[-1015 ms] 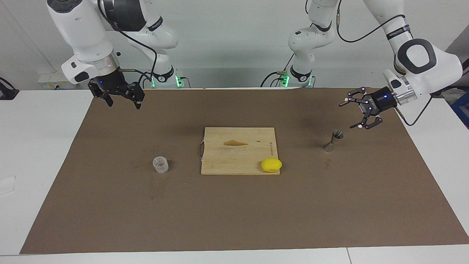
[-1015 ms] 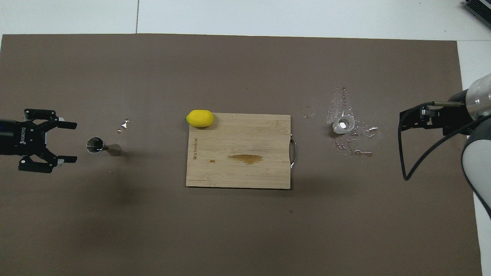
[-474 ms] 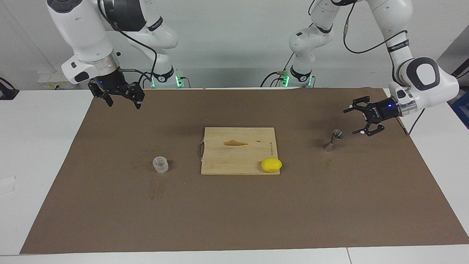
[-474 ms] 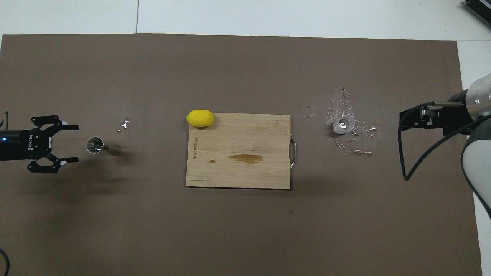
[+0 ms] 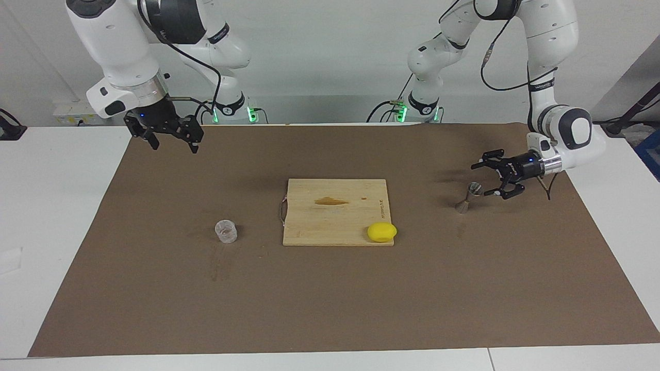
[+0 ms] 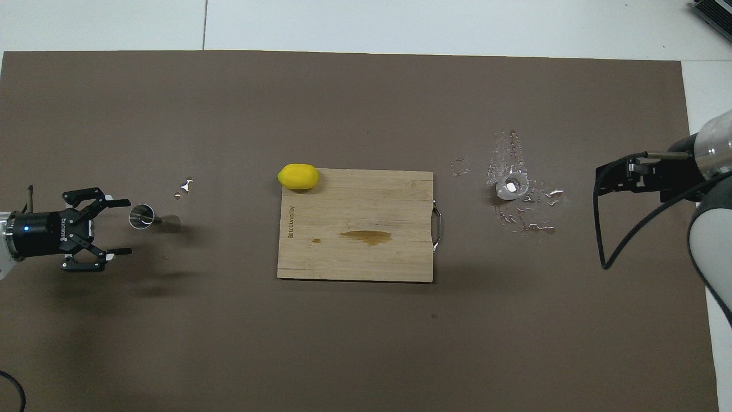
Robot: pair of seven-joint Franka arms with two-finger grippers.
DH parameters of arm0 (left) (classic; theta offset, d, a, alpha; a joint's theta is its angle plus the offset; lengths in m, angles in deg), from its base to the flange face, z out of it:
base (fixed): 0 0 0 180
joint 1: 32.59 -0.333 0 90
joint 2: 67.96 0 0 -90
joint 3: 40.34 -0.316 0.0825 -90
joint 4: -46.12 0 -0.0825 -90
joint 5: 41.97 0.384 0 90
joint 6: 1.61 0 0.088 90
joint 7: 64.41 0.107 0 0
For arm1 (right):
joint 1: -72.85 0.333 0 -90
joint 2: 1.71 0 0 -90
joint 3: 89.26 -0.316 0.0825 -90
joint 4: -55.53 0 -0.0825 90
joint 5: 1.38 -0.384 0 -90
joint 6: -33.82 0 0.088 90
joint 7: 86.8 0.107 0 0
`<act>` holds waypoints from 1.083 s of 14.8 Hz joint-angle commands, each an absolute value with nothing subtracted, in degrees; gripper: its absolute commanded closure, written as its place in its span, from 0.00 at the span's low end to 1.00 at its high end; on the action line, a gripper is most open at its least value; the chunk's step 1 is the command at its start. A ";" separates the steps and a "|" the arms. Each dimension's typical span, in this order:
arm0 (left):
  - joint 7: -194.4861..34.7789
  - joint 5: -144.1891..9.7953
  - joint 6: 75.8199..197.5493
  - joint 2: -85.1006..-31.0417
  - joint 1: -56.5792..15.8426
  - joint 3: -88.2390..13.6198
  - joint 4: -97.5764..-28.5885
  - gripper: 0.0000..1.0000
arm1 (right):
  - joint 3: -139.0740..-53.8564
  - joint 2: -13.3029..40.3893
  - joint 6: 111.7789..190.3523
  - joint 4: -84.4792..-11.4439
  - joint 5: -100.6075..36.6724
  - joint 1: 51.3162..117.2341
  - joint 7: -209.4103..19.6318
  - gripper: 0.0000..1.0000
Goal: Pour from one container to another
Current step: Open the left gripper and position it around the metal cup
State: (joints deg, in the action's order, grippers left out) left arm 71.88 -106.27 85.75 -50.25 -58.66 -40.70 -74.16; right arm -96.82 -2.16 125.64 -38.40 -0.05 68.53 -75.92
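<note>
Since a second ago: the left claw [image 5: 489, 180] has dropped from well above the bench to jigger height and swung level, tips toward the right arm's end.
Left claw: released, fingers spread wide, nothing held; one fingertip [image 5: 487, 194] just beside the jigger's [image 5: 468, 196] upper cup, no contact that I can confirm.
Jigger: upright on the brown mat [image 5: 330, 309], toward the left arm's end from the cutting board [image 5: 335, 211], unmoved across the three facing views.
Right claw: the right claw [image 5: 169, 135] waits released, raised over the mat corner at the right arm's end, same pose throughout.
Clear cup: the clear cup [image 5: 226, 231] stands upright on the mat, toward the right arm's end from the cutting board; well apart from both claws, untouched.
Spill: glinting droplets [image 6: 523, 200] lie around the cup in the overhead view; a few more [image 6: 184, 186] near the jigger.
Lemon: the lemon [image 5: 382, 232] sits at the cutting board's corner toward the jigger, on the edge farther from the robots.
Reading: the drop looks like a side approach to grasp the jigger.
Implication: pouring not started; cup and jigger sit at the two ends of the cutting board, so one must be carried.
Risk: narrow-waisted jigger may tip if one finger arrives first.
</note>
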 commanded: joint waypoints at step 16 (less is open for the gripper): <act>78.06 -116.42 91.46 -49.59 -57.72 -40.25 -78.24 0.00 | -97.17 -2.41 125.49 -38.78 0.38 67.93 -76.34 0.00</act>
